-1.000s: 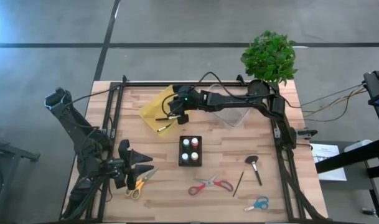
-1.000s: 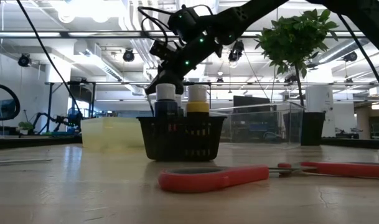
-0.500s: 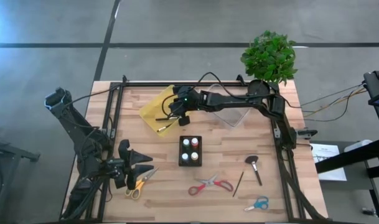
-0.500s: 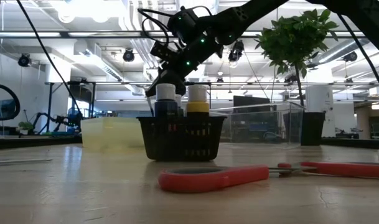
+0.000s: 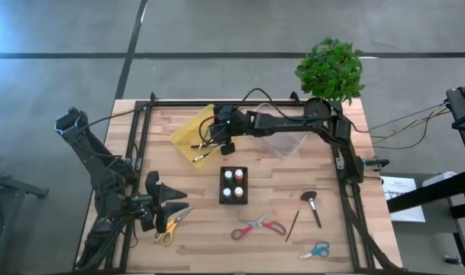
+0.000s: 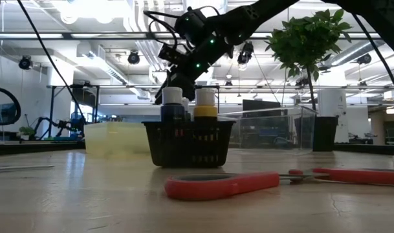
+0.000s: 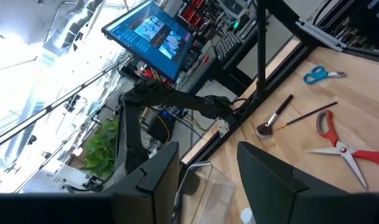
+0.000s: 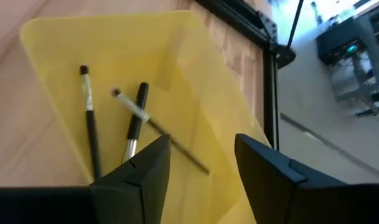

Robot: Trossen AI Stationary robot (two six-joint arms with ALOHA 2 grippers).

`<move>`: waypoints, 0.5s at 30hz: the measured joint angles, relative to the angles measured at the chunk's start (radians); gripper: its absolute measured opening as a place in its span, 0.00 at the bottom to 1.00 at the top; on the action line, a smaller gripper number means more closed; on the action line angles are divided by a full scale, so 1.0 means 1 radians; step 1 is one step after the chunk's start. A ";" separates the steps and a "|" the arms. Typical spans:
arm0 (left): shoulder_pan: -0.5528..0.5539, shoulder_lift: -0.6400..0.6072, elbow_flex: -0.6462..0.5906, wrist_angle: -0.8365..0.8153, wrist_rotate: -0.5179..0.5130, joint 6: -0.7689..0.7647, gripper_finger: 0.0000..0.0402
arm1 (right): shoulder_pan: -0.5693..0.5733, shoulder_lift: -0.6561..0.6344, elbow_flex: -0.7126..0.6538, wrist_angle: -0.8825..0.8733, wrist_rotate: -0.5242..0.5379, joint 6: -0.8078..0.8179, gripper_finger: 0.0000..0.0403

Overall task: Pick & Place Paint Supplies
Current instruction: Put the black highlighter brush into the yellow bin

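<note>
My right gripper hangs open over the yellow tray at the far left and touches nothing. In the right wrist view three thin brushes lie flat on the tray's floor, ahead of the fingers. A black basket at mid-table holds small paint bottles. Red scissors, blue scissors, a thin brush and a wide-bristled brush lie on the near right. My left gripper waits open at the near left, beside yellow scissors.
A clear box stands right of the yellow tray, under the right arm. A potted plant sits at the far right corner. A black frame runs along the table's sides.
My right gripper has opened while staying over the yellow tray. Nothing else on the table has moved.
</note>
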 joint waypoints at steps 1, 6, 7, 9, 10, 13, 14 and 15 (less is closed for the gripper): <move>0.000 0.000 0.000 -0.003 -0.002 0.000 0.42 | 0.000 -0.013 0.000 -0.024 0.000 0.014 0.44; 0.000 0.000 0.000 -0.010 -0.027 0.000 0.42 | 0.017 -0.102 -0.002 -0.206 -0.040 0.130 0.45; 0.002 0.000 0.000 -0.012 -0.036 0.000 0.42 | 0.025 -0.120 -0.003 -0.240 -0.064 0.157 0.45; 0.005 0.000 0.000 -0.017 -0.059 0.000 0.42 | 0.040 -0.162 -0.008 -0.330 -0.123 0.222 0.45; 0.007 0.000 0.000 -0.017 -0.062 0.000 0.42 | 0.051 -0.181 -0.009 -0.381 -0.153 0.254 0.45; 0.013 0.000 0.000 -0.018 -0.065 0.000 0.42 | 0.088 -0.240 -0.011 -0.543 -0.237 0.352 0.45; 0.014 0.000 0.000 -0.018 -0.065 0.000 0.42 | 0.107 -0.256 -0.013 -0.599 -0.255 0.386 0.45; 0.016 0.000 0.000 -0.018 -0.065 0.000 0.42 | 0.125 -0.273 -0.016 -0.651 -0.263 0.417 0.45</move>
